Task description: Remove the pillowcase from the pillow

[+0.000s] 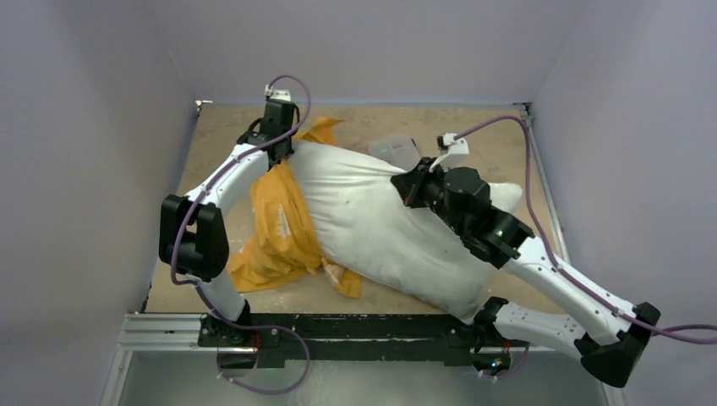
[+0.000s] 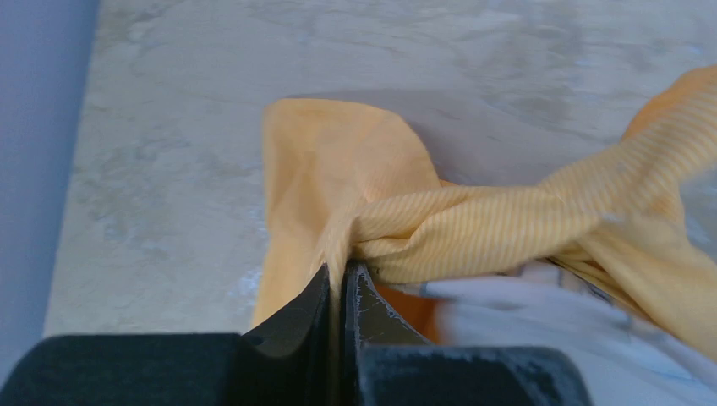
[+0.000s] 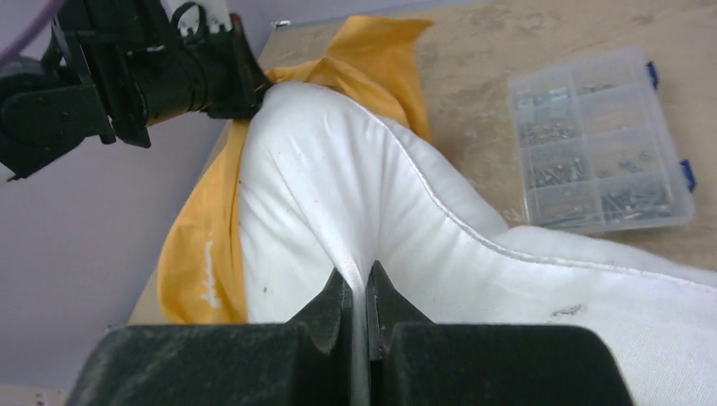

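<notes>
The white pillow (image 1: 380, 228) lies diagonally across the table, mostly bare. The orange pillowcase (image 1: 275, 228) is bunched around its left end and trails past the far corner. My left gripper (image 1: 283, 139) is at the pillow's far left corner, shut on a twisted fold of the pillowcase (image 2: 473, 228); the pinch shows in the left wrist view (image 2: 342, 275). My right gripper (image 1: 406, 188) is over the pillow's upper middle, shut on a pinch of the pillow's white fabric (image 3: 338, 194), as the right wrist view (image 3: 362, 283) shows. The pillowcase (image 3: 203, 254) also shows there at the left.
A clear plastic parts box (image 1: 396, 150) with small hardware sits on the table behind the pillow; it also shows in the right wrist view (image 3: 596, 139). Purple walls enclose the table on three sides. A metal rail (image 1: 338, 326) runs along the near edge.
</notes>
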